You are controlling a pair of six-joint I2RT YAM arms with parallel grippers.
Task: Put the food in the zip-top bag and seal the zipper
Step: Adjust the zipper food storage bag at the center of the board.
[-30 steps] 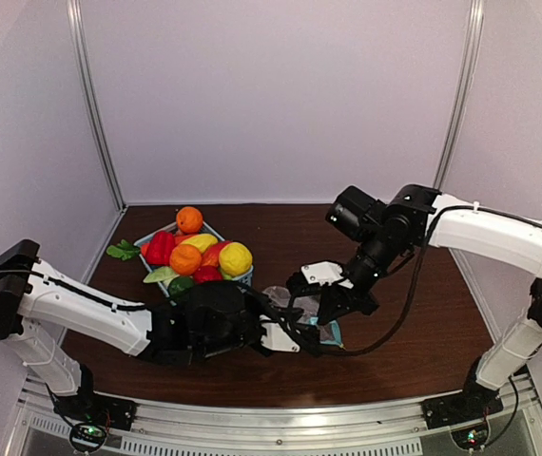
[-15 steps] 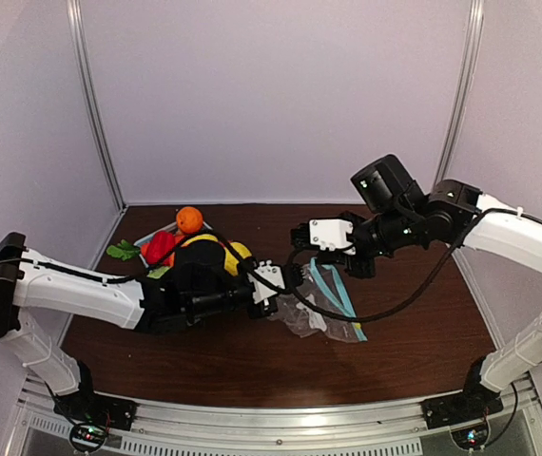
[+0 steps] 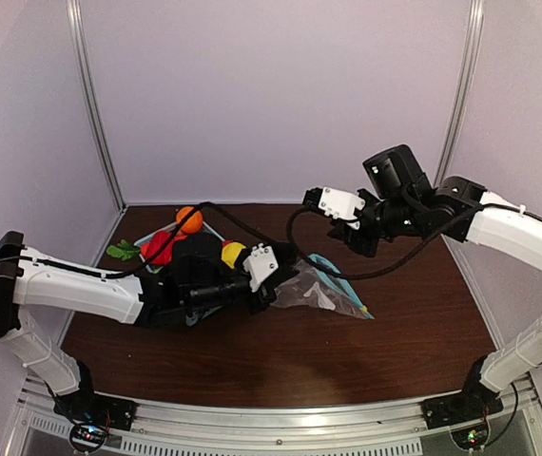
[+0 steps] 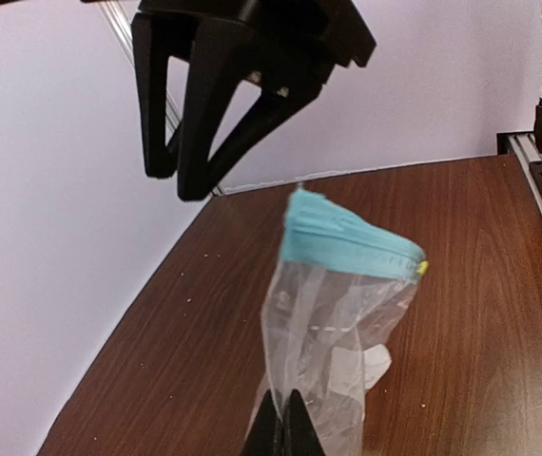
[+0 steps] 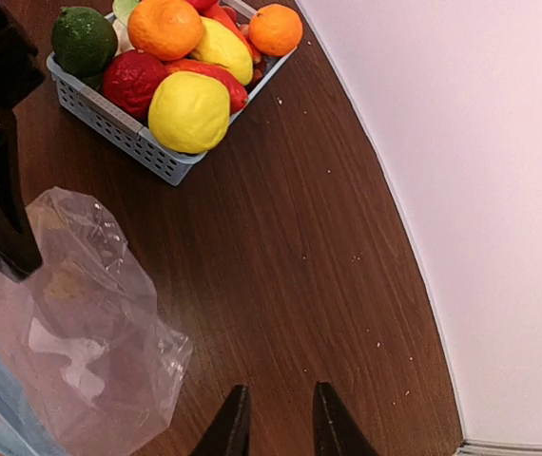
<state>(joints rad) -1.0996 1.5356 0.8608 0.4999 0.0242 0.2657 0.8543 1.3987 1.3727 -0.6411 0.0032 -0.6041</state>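
The clear zip-top bag (image 3: 311, 294) is held up over the table's middle. My left gripper (image 3: 284, 274) is shut on its clear plastic, as the left wrist view shows (image 4: 285, 432). In that view the bag (image 4: 333, 342) hangs away from my fingers, with the light-blue zipper (image 4: 347, 242) at the far end. The zipper also shows from above (image 3: 343, 286). My right gripper (image 3: 309, 199) is open and empty, raised above and behind the bag; its fingertips (image 5: 236, 423) hover over bare wood. The food, an orange (image 5: 164, 26), a yellow lemon (image 5: 188, 111) and a red piece (image 5: 135, 81), fills the basket.
The light-blue lattice basket (image 5: 119, 128) stands at the back left, partly hidden by my left arm (image 3: 109, 294) in the top view. A green leafy toy (image 3: 121, 251) lies on the table to its left. White enclosure walls (image 3: 271, 95) surround the table.
My right gripper has risen from the bag and moved up and back. My left gripper has pulled the bag up and back, stretching it out.
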